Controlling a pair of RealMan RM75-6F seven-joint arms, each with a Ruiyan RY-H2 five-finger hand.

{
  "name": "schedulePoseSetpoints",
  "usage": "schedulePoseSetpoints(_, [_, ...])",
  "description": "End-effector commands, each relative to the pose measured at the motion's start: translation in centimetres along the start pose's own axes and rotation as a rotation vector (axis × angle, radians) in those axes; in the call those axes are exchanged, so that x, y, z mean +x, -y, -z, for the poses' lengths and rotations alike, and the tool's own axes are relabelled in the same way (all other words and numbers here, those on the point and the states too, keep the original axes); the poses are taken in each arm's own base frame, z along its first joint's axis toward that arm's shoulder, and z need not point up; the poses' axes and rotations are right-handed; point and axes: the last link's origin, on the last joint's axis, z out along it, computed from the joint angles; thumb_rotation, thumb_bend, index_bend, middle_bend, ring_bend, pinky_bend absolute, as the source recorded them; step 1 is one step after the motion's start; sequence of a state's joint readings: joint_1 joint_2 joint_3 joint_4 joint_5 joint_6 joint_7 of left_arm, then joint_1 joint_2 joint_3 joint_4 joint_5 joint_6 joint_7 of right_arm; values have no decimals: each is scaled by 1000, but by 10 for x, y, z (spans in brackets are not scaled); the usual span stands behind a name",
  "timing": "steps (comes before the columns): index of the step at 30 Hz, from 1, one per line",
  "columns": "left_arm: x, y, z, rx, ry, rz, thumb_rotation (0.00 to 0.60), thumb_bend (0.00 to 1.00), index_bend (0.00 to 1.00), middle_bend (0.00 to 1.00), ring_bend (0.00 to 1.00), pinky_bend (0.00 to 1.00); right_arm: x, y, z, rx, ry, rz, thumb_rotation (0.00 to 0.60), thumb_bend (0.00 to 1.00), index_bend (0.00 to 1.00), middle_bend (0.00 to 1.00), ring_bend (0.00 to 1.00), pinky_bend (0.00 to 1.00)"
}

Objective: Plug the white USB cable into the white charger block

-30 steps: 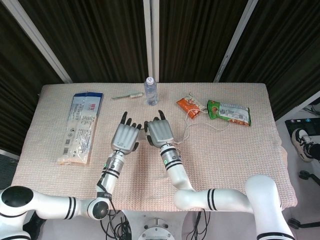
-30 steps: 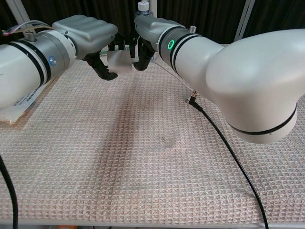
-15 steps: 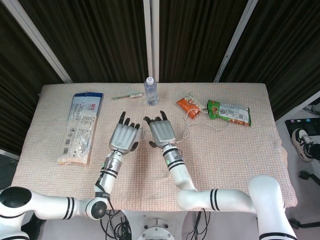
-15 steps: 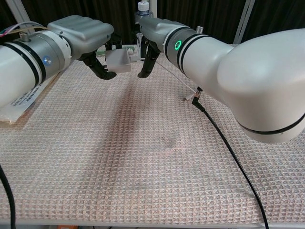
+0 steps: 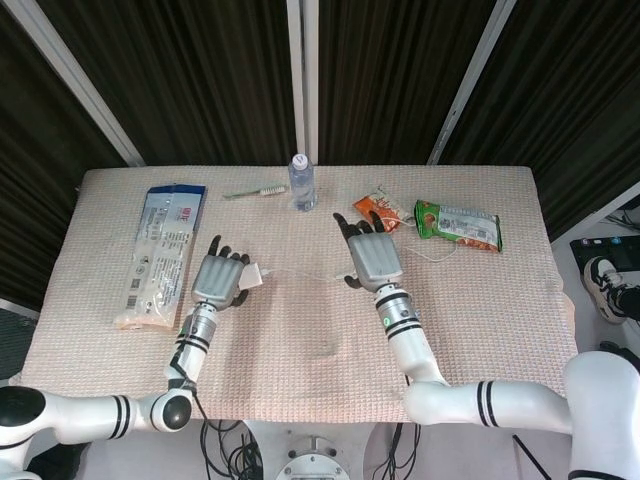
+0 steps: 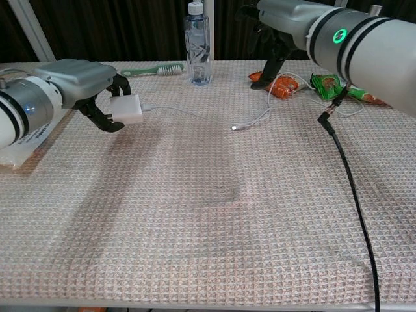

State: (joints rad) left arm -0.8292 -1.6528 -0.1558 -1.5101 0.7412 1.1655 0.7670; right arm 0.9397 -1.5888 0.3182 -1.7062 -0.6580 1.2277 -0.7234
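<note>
My left hand (image 5: 218, 279) (image 6: 83, 79) grips the white charger block (image 5: 254, 272) (image 6: 126, 109) just above the cloth at the left of centre. The white USB cable (image 5: 300, 272) (image 6: 195, 110) sits plugged into the block's right face. It trails right across the cloth and loops toward the snack packets. Its free small connector (image 6: 234, 128) lies on the cloth. My right hand (image 5: 372, 258) (image 6: 281, 26) hovers to the right of the cable, fingers apart and holding nothing.
A water bottle (image 5: 301, 181) (image 6: 199, 42) and a green toothbrush (image 5: 255, 191) stand at the back. An orange packet (image 5: 378, 210) and a green packet (image 5: 458, 224) lie back right, and a long white package (image 5: 160, 255) lies at the left. My right arm's black cable (image 6: 351, 188) crosses the cloth.
The hands were close together at the centre; now they are apart. The left hand has moved left with the block, the cable trailing from it. The right hand let go and moved right.
</note>
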Motion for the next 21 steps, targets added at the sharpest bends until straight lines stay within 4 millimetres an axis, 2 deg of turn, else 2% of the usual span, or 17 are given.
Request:
schedulePoseSetpoints(1, [-18,10,-1,25,51,27,542,347,412,355,181,2,8,-29,16,-24,-15,-2,600,60,18,256,174,0])
schedulePoseSetpoints(4, [-26,15,-2,34,76,42,579,315,353,315,144,1,16,-48,25,-44,-31,-5,600,61,18,257,175,0])
schedulePoseSetpoints(6, [-26,18,-1,37,83,69,596,284,258,257,97,0,20,-60,32,-56,-43,-8,600,61,18,257,175,0])
schedulePoseSetpoints(8, [-24,22,1,36,75,100,600,268,195,216,66,0,24,-70,38,-67,-50,-12,600,64,18,257,174,0])
schedulePoseSetpoints(11, [-14,36,10,34,35,139,600,256,176,199,52,0,30,-89,51,-85,-64,-21,600,69,17,257,174,1])
schedulePoseSetpoints(14, [4,66,28,63,-54,176,600,250,177,199,52,0,36,-111,69,-104,-72,-24,600,83,19,257,174,5])
schedulePoseSetpoints(16, [17,95,45,101,-135,190,600,247,181,200,52,0,40,-128,86,-117,-77,-41,600,103,34,259,168,10])
schedulePoseSetpoints(20, [31,153,85,164,-258,157,600,242,201,203,52,0,46,-163,120,-114,-122,-78,600,256,133,249,119,14])
schedulePoseSetpoints(21, [32,169,99,174,-278,146,600,242,204,204,52,0,46,-174,132,-114,-140,-80,600,268,139,248,116,14])
